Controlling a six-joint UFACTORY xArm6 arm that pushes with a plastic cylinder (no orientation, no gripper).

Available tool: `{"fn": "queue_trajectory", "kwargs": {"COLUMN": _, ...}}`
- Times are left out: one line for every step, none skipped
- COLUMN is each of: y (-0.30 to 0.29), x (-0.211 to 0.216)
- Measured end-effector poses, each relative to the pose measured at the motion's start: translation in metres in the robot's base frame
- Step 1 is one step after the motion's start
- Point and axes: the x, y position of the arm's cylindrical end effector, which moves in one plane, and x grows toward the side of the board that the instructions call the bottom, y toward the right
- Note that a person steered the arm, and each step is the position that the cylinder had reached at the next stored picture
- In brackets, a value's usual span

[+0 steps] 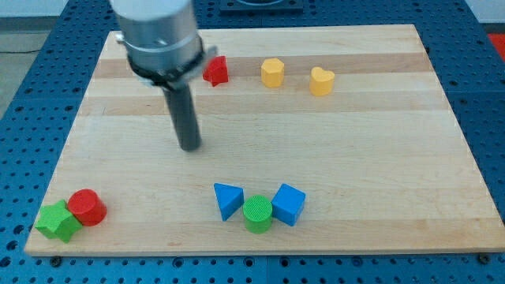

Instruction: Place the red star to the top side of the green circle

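Note:
The red star (216,71) lies near the view's top, left of centre, partly behind the arm's body. The green circle (257,214) stands near the view's bottom centre, between a blue triangle (228,199) on its left and a blue cube (289,204) on its right, touching both. My tip (190,147) rests on the board below and a little left of the red star, well apart from it, and far up-left of the green circle.
A yellow hexagon (272,72) and a yellow heart (321,80) lie right of the red star. A red cylinder (86,207) and a green star (57,222) sit at the board's bottom left corner. The wooden board (379,142) ends near these blocks.

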Motion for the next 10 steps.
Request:
{"fn": "queue_trajectory", "kwargs": {"y": -0.038, "x": -0.066}}
{"fn": "queue_trajectory", "kwargs": {"y": -0.052, "x": -0.137}}
{"fn": "queue_trajectory", "kwargs": {"y": -0.039, "x": -0.197}}
{"fn": "queue_trajectory", "kwargs": {"y": 0.015, "x": -0.208}}
{"fn": "queue_trajectory", "kwargs": {"y": 0.026, "x": -0.190}}
{"fn": "queue_trajectory", "kwargs": {"y": 0.027, "x": -0.164}}
{"fn": "queue_trajectory", "kwargs": {"y": 0.048, "x": -0.152}}
{"fn": "queue_trajectory", "kwargs": {"y": 0.063, "x": -0.147}}
{"fn": "queue_trajectory", "kwargs": {"y": 0.063, "x": -0.124}}
{"fn": "queue_trajectory", "kwargs": {"y": 0.063, "x": -0.096}}
